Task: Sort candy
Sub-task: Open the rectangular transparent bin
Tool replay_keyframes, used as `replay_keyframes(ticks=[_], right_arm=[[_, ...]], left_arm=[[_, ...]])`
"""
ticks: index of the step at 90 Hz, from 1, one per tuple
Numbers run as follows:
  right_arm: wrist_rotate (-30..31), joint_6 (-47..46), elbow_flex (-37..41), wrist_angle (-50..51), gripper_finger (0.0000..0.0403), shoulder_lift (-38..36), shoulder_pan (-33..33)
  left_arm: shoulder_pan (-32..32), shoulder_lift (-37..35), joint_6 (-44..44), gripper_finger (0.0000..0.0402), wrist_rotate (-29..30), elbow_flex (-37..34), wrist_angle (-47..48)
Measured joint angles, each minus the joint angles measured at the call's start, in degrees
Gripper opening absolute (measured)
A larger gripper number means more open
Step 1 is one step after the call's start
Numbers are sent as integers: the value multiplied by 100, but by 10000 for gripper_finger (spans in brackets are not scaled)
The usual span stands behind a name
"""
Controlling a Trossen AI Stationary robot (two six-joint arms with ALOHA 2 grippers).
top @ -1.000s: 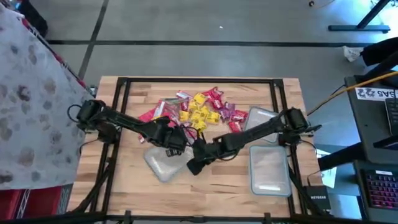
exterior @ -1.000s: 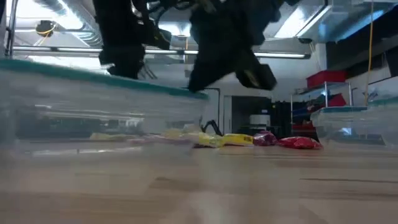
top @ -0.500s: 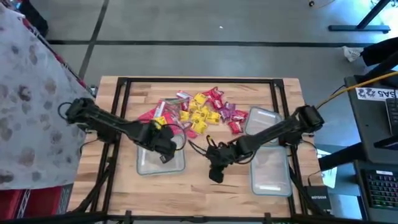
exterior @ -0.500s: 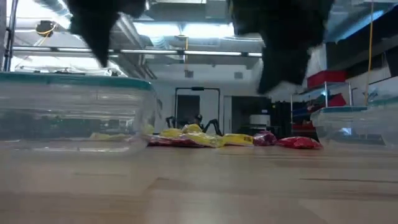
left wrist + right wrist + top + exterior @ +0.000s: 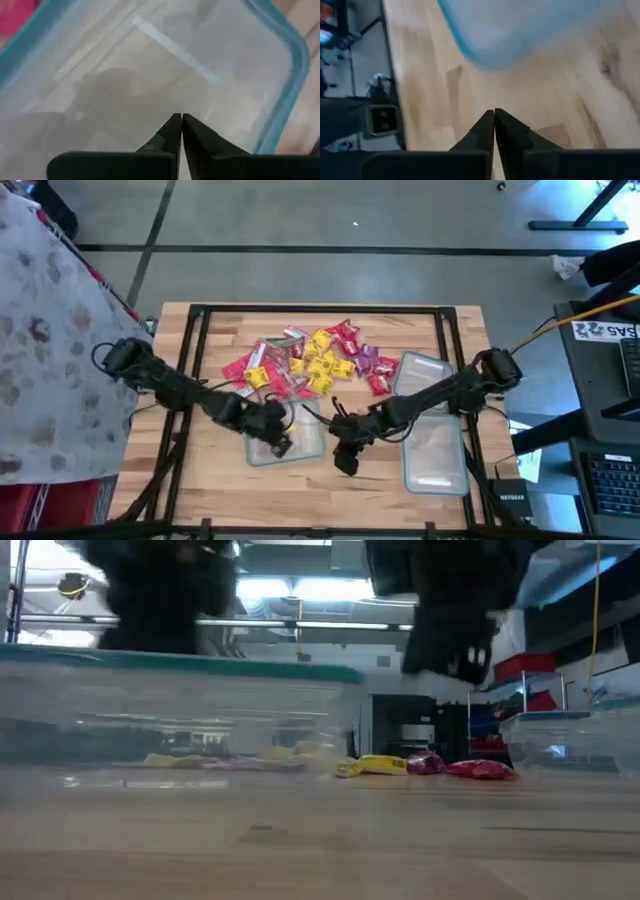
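Observation:
The candy (image 5: 310, 360) lies in a loose pile of red, yellow and purple wrapped pieces at the table's far middle, and it also shows in the low view as candy (image 5: 420, 765). Nearer the front sits a clear container (image 5: 312, 442) with a teal rim (image 5: 280, 90), flat on the wood. My left gripper (image 5: 280, 440) is shut and held above it. My right gripper (image 5: 345, 462) is shut just right of that container, over bare wood (image 5: 545, 100), with nothing between its fingers. My left gripper (image 5: 180, 117) points its shut fingers down from above toward the clear container, with the tips above it, clear of its floor. The tips do not press on the floor. The container stays flat on the table.
Two more clear containers stand at the right: one (image 5: 420, 373) beside the candy, one (image 5: 435, 455) near the front edge. A black frame rail (image 5: 320, 308) runs around the tabletop. Bare wood lies along the front edge.
My left gripper has moved toward the table's near and right edges. The clear container under it has turned from askew to square and has slid toward the right. My right gripper went toward the right edge, away from that container, then kept still.

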State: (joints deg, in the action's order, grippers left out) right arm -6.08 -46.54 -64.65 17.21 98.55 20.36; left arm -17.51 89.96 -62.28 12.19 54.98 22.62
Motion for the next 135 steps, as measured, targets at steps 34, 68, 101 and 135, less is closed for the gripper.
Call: replay_keyframes(ticks=[34, 68, 101, 135], right_arm=[[948, -1050, -205, 935, 48, -522, 666], [2810, -1684, 1209, -1688, 172, 18, 1092], [3520, -1539, 1430, -3432, 175, 1138, 994], [4167, -795, 1901, -5436, 175, 1632, 1113]], left_arm=[[726, -68, 1651, 0, 74, 701, -232], [751, 608, 1773, 0, -203, 708, -200], [755, 788, 1585, 0, -361, 743, -20], [775, 886, 1564, 0, -321, 735, 314]])
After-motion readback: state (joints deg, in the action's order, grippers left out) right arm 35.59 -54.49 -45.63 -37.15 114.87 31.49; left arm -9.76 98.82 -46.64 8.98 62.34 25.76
